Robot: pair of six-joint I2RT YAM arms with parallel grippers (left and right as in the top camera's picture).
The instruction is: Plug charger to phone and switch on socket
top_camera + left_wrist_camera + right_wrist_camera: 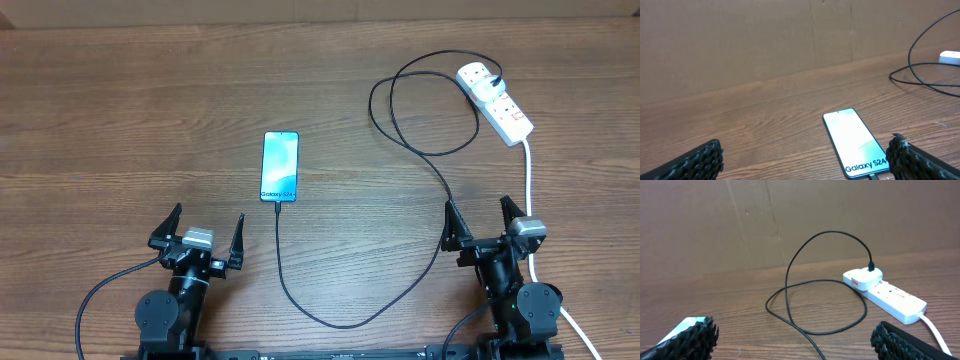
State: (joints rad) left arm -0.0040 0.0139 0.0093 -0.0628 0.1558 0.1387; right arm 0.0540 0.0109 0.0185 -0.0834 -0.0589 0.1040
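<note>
Phone (281, 166) ahead of left hand (207, 220), apart | charger (278, 235) tip at phone's near end

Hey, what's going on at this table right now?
Nothing is being handled right now. The left gripper and right gripper sit clear of everything, fingers open and empty. The charger looks plugged into the phone, whose screen is lit, and its other end is in the socket. Whether the socket's switch is on can't be told.
</note>
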